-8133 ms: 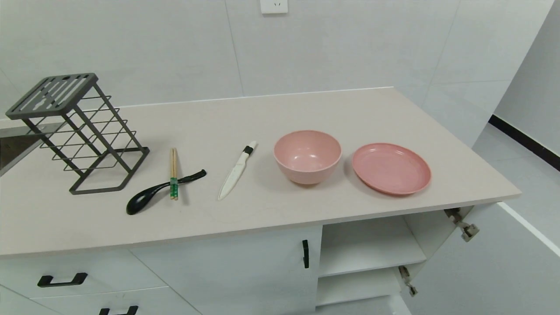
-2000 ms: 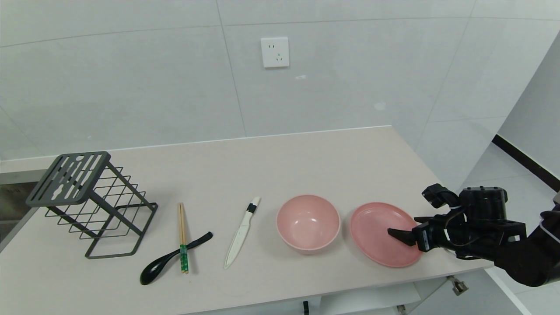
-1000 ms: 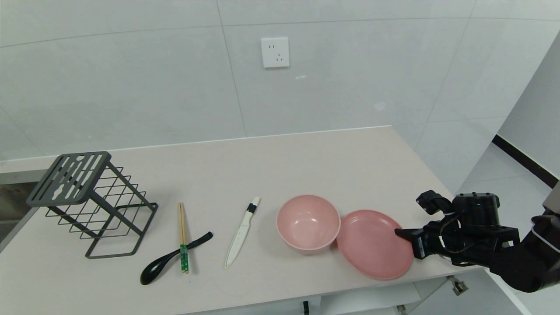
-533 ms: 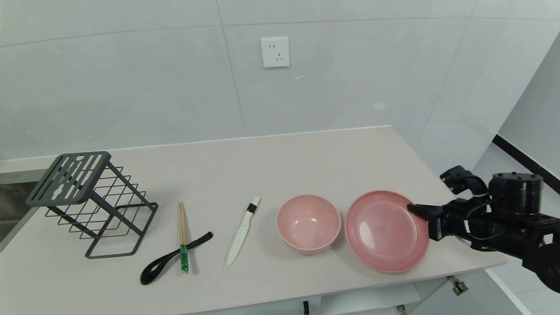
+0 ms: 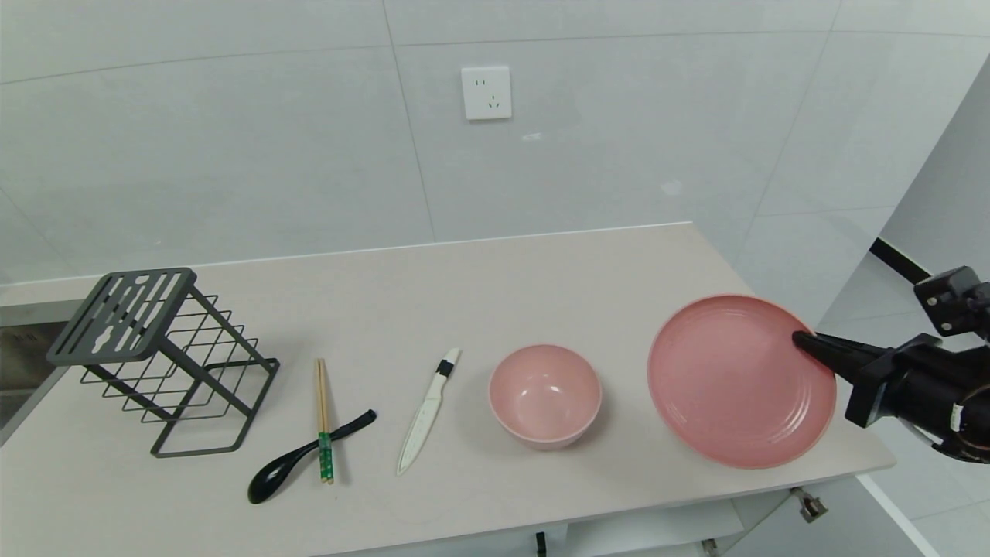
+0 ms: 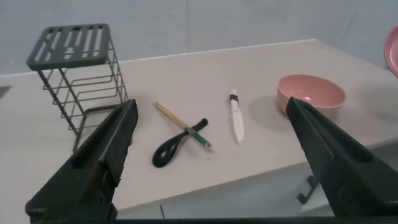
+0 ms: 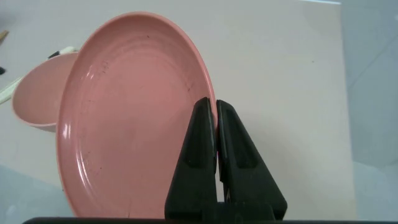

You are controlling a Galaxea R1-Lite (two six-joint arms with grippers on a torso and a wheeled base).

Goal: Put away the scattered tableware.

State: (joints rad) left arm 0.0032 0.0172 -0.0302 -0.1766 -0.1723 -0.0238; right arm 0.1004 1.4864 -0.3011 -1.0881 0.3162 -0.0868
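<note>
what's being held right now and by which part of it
The right end effector pinches the pink plate by its rim, on the edge nearest that arm. The left end effector is open and holds nothing.

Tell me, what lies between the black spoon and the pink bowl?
Only a white knife lies there, on the counter, as the head view shows.
</note>
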